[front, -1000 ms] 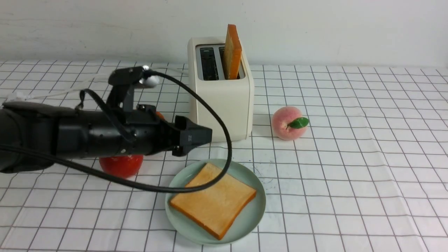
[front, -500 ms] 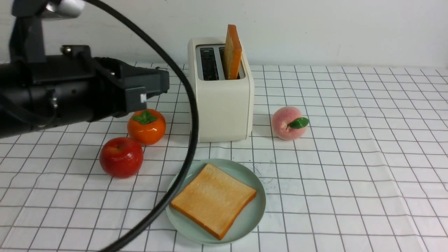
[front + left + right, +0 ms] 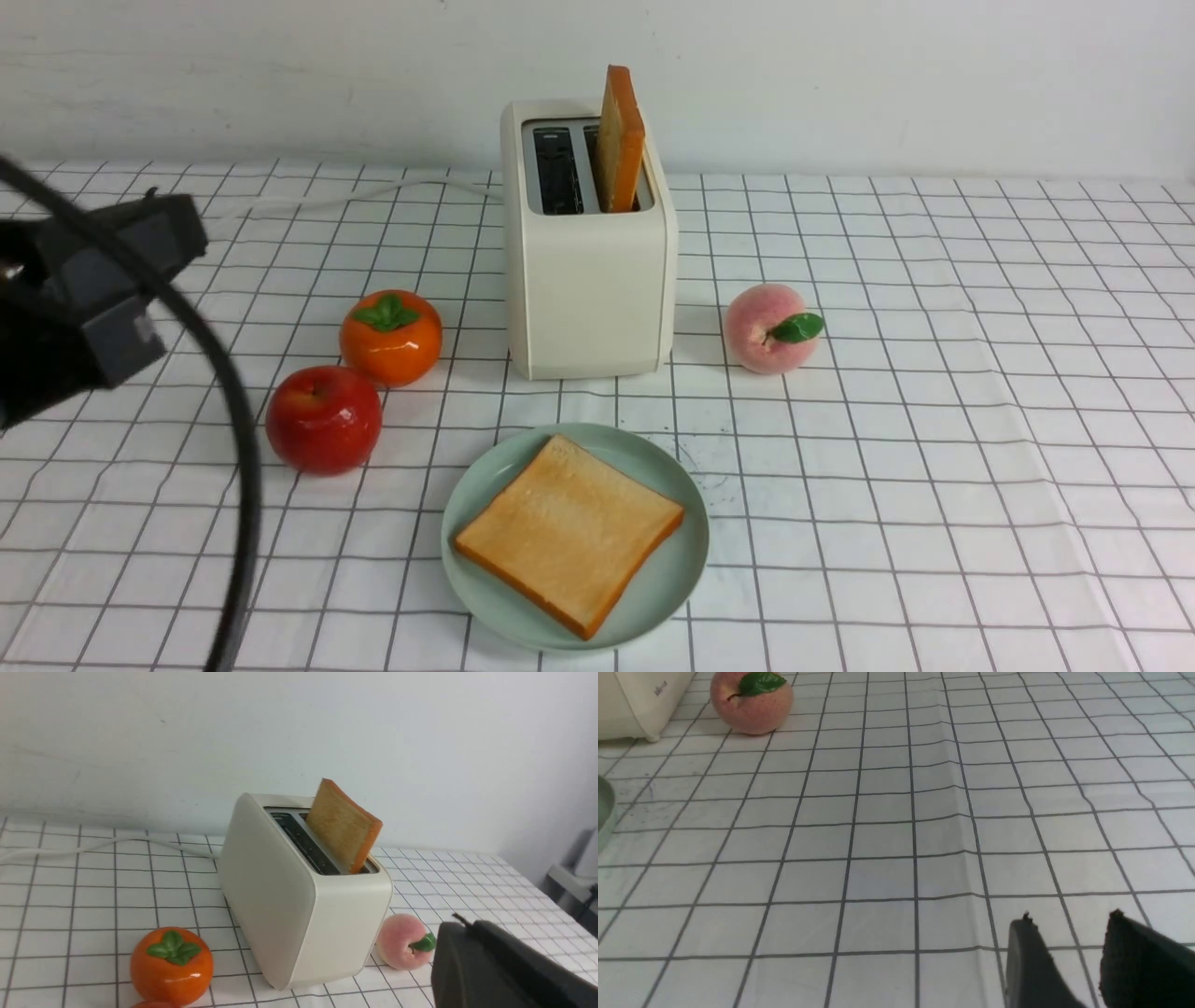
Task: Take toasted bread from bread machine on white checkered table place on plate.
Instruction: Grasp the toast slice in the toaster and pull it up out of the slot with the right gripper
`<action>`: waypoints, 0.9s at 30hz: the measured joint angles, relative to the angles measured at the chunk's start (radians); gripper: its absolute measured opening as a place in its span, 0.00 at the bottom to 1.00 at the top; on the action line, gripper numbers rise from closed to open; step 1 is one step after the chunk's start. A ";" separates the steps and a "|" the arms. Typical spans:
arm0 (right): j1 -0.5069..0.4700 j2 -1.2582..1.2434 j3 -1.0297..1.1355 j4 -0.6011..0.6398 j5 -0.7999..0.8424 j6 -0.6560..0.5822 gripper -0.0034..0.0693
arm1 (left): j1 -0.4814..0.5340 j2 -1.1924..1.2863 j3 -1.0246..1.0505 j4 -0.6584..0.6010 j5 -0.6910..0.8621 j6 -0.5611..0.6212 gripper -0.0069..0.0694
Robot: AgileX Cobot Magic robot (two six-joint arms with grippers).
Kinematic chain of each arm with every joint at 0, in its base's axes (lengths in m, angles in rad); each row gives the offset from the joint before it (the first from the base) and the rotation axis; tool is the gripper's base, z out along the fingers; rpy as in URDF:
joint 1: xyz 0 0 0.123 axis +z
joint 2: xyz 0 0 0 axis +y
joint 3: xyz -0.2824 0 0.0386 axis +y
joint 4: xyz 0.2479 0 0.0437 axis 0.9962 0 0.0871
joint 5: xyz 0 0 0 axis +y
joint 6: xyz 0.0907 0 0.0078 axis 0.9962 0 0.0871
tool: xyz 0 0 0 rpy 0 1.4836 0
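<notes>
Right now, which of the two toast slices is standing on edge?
The slice sticking up from the right slot of the toaster, at the back. The other slice lies flat on the green plate in front.

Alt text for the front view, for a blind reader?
A golden square toast slice lies flat on a round pale-green plate; behind it, a second slice stands in the right slot of the boxy cream toaster. On the white checkered table, a red apple and orange persimmon sit left of the toaster, a pink peach right.
</notes>
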 joint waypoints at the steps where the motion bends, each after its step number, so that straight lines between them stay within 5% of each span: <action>1: 0.000 0.000 0.000 -0.045 0.000 -0.023 0.38 | 0.000 -0.030 0.027 -0.010 -0.014 0.000 0.07; 5: 0.000 0.000 0.002 -0.164 -0.016 -0.039 0.38 | 0.000 -0.151 0.121 -0.024 -0.007 0.000 0.07; 14: 0.000 0.000 0.009 0.075 -0.288 0.434 0.38 | 0.000 -0.346 0.293 -0.022 0.114 0.000 0.07; 23: 0.000 0.000 0.009 0.102 -0.436 0.546 0.37 | 0.000 -0.348 0.323 -0.023 0.000 0.000 0.07; 27: 0.000 0.017 -0.040 0.100 -0.379 0.665 0.29 | 0.000 -0.348 0.323 -0.031 -0.007 -0.002 0.07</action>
